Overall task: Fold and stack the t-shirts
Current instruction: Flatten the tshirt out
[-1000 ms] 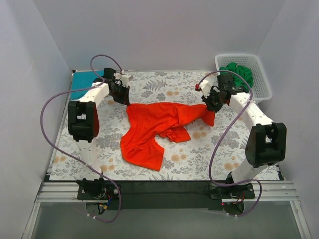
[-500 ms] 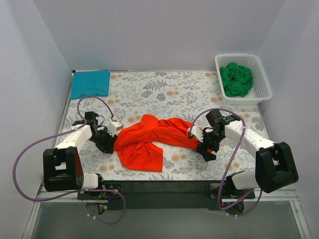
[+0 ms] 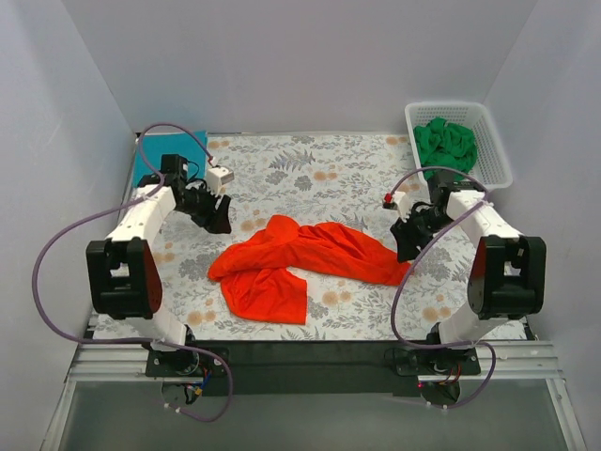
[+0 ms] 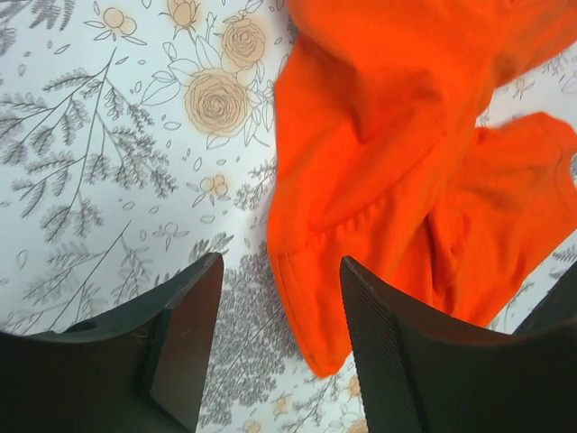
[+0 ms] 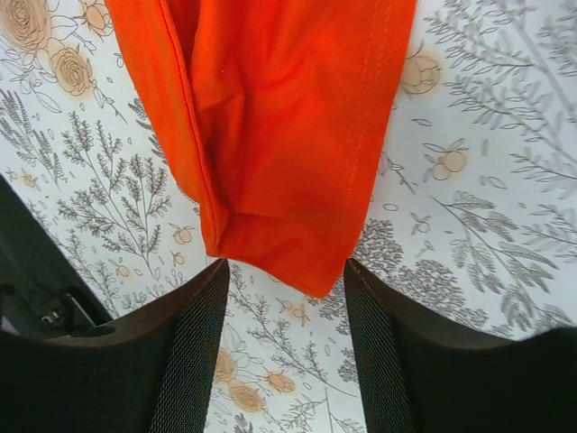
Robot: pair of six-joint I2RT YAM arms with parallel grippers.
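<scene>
Place: you are looking into a robot test cell in a lab, not a home.
Walls: plain white panels box your workspace in on three sides.
Tabletop: a floral cloth covers it, laid out like a set.
Mounting: both arm bases sit on a bare aluminium rail at your near edge.
Cabling: purple cables loop loosely off each arm.

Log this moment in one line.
left end effector: open, empty | right end effector: open, empty | orange-red t-shirt: bunched, unfolded, between both | green t-shirt: in basket | teal t-shirt: far-left corner
</scene>
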